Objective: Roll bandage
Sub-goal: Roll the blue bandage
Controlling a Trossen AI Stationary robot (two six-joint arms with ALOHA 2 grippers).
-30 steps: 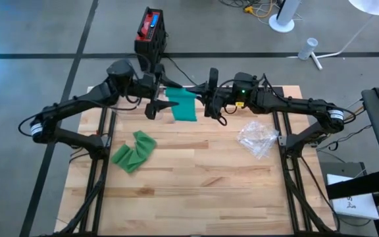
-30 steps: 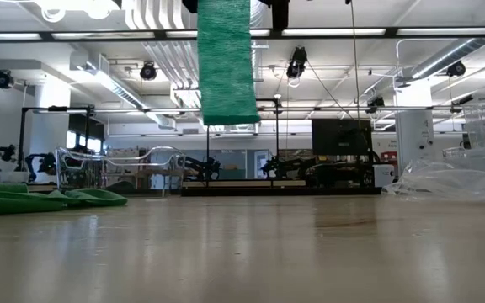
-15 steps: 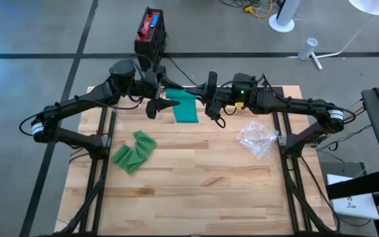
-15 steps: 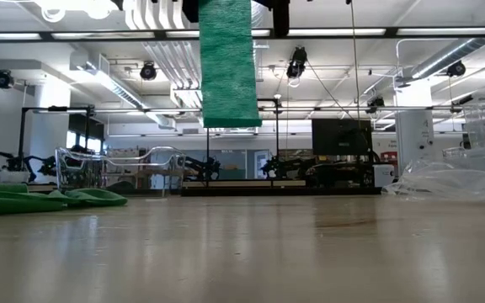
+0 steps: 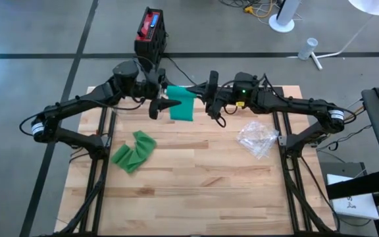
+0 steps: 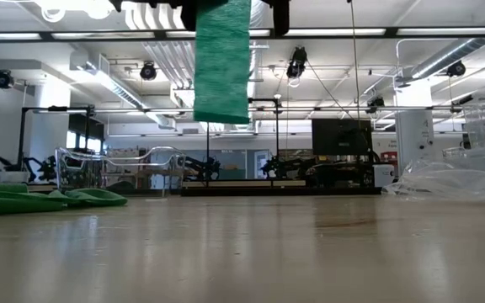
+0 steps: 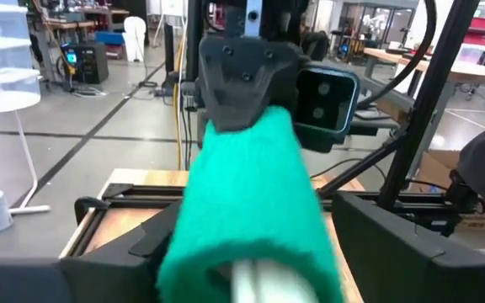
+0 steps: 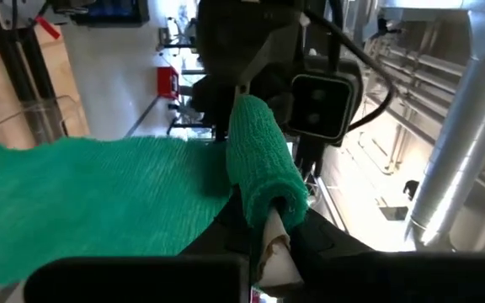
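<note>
Bandage point(image 5: 182, 104), a green elastic strip, is held in the air above the far middle of the table point(image 5: 196, 191), held by the right arm alone. In the high view it shows as a short green band between the left gripper point(image 5: 160, 104) and the right gripper point(image 5: 210, 102), which face each other close together over the table's far edge. The low view shows the loose length of it hanging straight down as a flat green ribbon point(image 6: 222, 61), its lower end well clear of the table top.

The right wrist view shows one end wound into a tight green roll point(image 8: 262, 172) around a pale core, with the unrolled cloth spreading away from it as a wide sheet. The right gripper's jaws are together, clamped on that rolled end. The left wrist view shows the bandage point(image 7: 251, 210) draped over a pale rod right in front of the camera, with the right arm's dark wrist just behind it. The left gripper's jaws stand at the bandage's other side; they are apart.

A second green bandage point(image 5: 133, 151) lies crumpled on the table's left part, well apart from the grippers. A crinkled clear plastic wrapper point(image 5: 258, 137) lies on the right part.
</note>
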